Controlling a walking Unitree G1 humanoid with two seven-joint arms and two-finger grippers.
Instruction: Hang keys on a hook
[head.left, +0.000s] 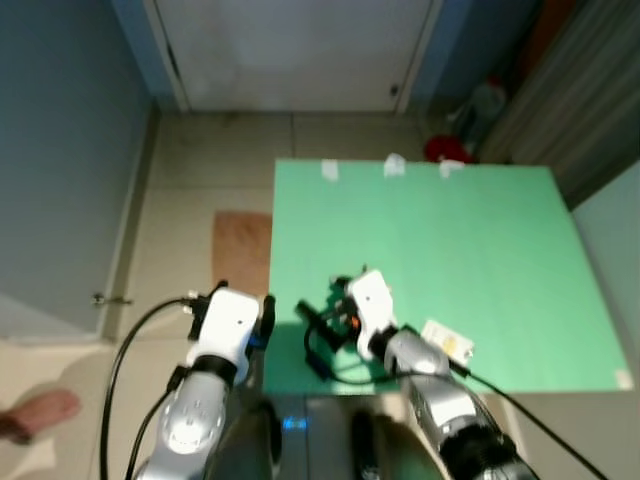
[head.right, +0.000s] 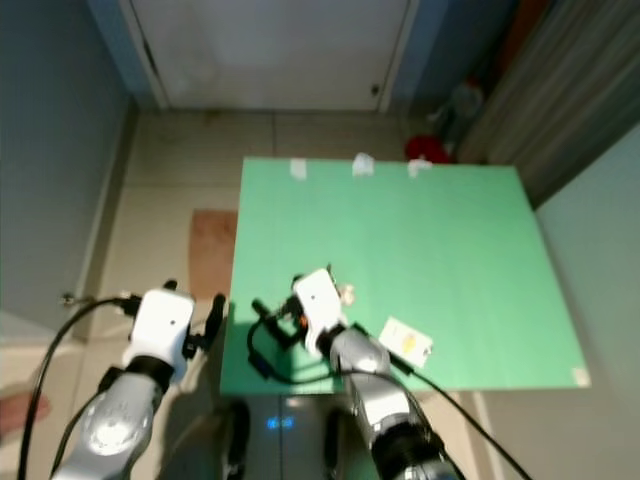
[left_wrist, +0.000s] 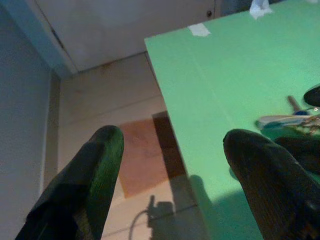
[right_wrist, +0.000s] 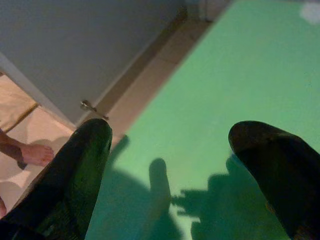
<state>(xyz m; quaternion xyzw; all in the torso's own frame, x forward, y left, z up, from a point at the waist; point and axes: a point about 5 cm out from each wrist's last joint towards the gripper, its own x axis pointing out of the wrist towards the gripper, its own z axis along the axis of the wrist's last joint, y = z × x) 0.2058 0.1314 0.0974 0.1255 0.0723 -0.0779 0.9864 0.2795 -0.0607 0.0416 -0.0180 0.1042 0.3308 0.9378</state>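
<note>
The right gripper (head.left: 322, 325) hangs low over the green table (head.left: 480, 250), near its front-left corner, with its two black fingers spread apart and holding nothing. In the left eye view the keys (head.left: 345, 292) lie on the table just beyond this gripper, at about 1 o'clock from its fingertips, close to the white wrist housing; they are small and blurred. A white card with a yellow mark (head.left: 447, 340) lies at 3 o'clock from the right wrist, near the front edge. The left gripper (head.left: 266, 318) is beside the table's left edge, over the tiled floor. Three pieces of white tape (head.left: 394, 166) sit along the far edge, and a brown mat (head.left: 242, 250) lies on the floor at 9 o'clock from the table. A person's bare foot (head.left: 38, 413) is on the floor at the far left.

In the right eye view the same layout appears; a white door (head.right: 270, 50) stands at 12 o'clock behind the table.

In the left wrist view the left gripper's fingers (left_wrist: 80, 190) are wide apart and empty, and the keys (left_wrist: 292, 119) rest on the green surface, close to the right gripper's dark finger.

In the right wrist view the spread fingers (right_wrist: 70, 180) frame the bare green top with their shadows on it; a door handle sticks out from the grey door.
</note>
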